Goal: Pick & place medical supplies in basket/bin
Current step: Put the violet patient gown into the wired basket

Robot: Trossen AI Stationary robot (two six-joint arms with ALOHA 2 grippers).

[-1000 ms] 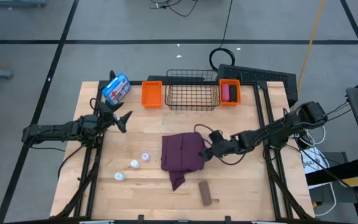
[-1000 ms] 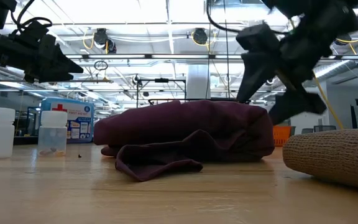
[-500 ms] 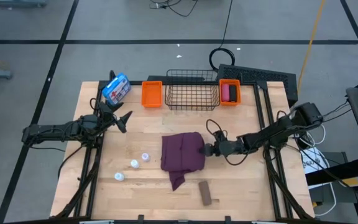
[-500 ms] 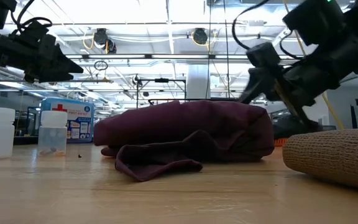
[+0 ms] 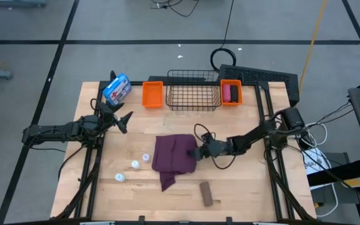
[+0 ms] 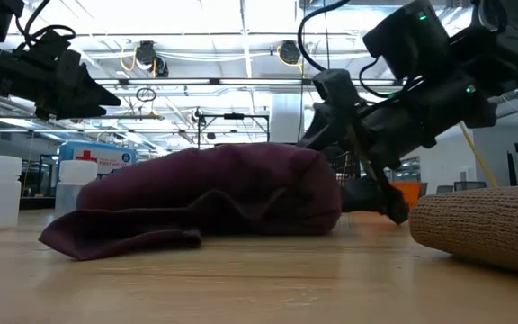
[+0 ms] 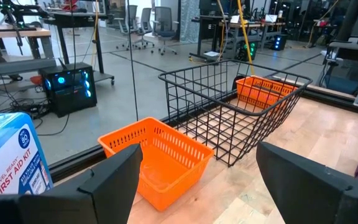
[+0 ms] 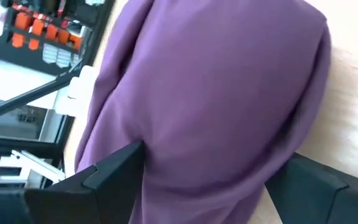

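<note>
Right gripper (image 5: 197, 152) pressing, fingers spread wide, against the right edge of the maroon cloth (image 5: 172, 157) at frame centre; cloth lying directly leftward, long axis running top to bottom; left gripper (image 5: 122, 119) idling open, upper left, farther off.

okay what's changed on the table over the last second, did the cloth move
Yes. The right pincer, fingers open against the maroon cloth, drove toward the robot's left and shoved the cloth that way along the table, closer to the vials; nothing was gripped. The left pincer stayed open near the blue pouch; the vials, brown roll, wire basket and orange bins didn't move.
</note>
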